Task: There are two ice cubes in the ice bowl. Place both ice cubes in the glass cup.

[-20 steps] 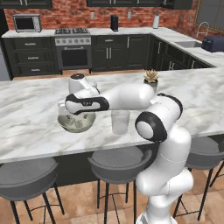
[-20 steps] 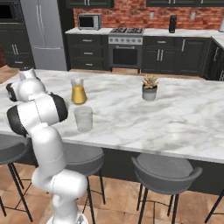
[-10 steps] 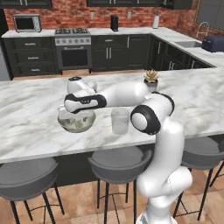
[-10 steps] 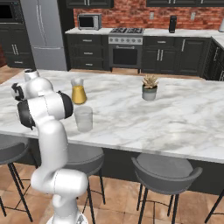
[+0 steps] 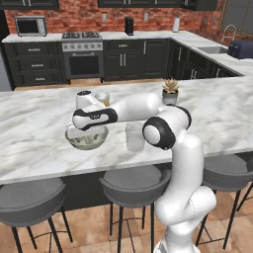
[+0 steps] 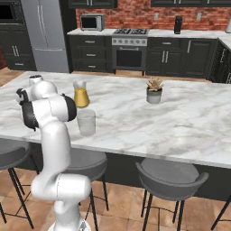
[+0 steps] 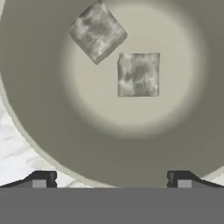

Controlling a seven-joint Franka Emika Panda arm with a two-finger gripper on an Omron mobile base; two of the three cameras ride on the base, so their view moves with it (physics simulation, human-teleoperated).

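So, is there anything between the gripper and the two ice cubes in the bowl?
Nothing visible. The open gripper looks straight down into the bowl, and both ice cubes lie uncovered on its floor, with free space above them.

You get even, soft rendered light in both base views, bright on the marble bench with no hard glare. The stools cast only faint shadows on the floor. Far cabinets stay dim but sharp. In the hand view the ice bowl glows pale at its centre and darkens toward its wall; its edges look slightly soft.
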